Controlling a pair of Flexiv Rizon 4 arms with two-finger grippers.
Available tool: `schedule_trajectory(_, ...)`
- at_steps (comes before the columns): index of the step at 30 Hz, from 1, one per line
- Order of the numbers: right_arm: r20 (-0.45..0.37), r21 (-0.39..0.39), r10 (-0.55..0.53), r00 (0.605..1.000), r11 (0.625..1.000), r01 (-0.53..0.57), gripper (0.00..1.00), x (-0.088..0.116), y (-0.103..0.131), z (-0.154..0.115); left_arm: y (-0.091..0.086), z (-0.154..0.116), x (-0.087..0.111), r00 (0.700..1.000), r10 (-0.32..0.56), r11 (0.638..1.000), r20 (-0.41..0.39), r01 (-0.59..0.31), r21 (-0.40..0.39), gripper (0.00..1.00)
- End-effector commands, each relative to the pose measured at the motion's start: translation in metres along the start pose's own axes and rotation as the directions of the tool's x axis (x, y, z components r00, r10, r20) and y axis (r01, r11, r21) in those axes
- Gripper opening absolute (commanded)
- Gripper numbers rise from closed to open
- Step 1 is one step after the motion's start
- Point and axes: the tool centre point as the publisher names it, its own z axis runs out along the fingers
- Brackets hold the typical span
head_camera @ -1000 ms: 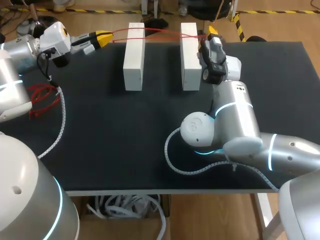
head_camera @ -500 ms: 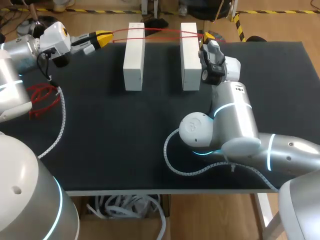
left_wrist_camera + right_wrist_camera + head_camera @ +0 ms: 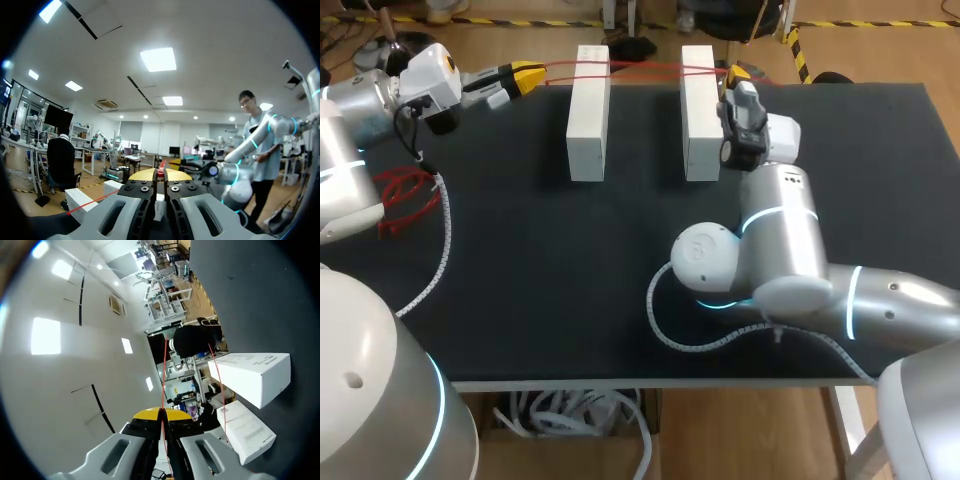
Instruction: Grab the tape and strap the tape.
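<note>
At table's point(image 3: 520, 280) far edge, tape point(image 3: 163, 375): red, strung btw our 2 grippers, crossing far ends of left box point(image 3: 588, 110) & right box point(image 3: 699, 110).
L gripper point(image 3: 527, 73): our fingers pressed together, pinching one tape end, near left box.
R gripper point(image 3: 738, 72): fingers pinching other tape end, just beside right box.

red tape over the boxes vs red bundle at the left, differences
The red tape runs taut over both white boxes; the red bundle lies tangled on the table. The left gripper and right gripper pinch the red tape; nothing holds the red bundle. Both are thin and red.
</note>
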Motion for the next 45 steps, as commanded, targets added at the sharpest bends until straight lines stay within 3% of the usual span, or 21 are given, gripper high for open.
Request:
schedule_trajectory(1,-0.005,-0.012,-0.003,1.000,1.000,0.003,0.00,-0.0033,-0.0044,0.0019,0.0006,0.0001,-0.0007,1.000,0.001,1.000,-0.001,-0.001,0.002,0.00)
schedule_trajectory(45,-0.012,0.006,-0.028,1.000,1.000,0.028,0.00,-0.0023,-0.0063,0.0024,0.0006,0.0001,-0.0007,1.000,0.001,1.000,-0.001,-0.001,0.002,0.00)
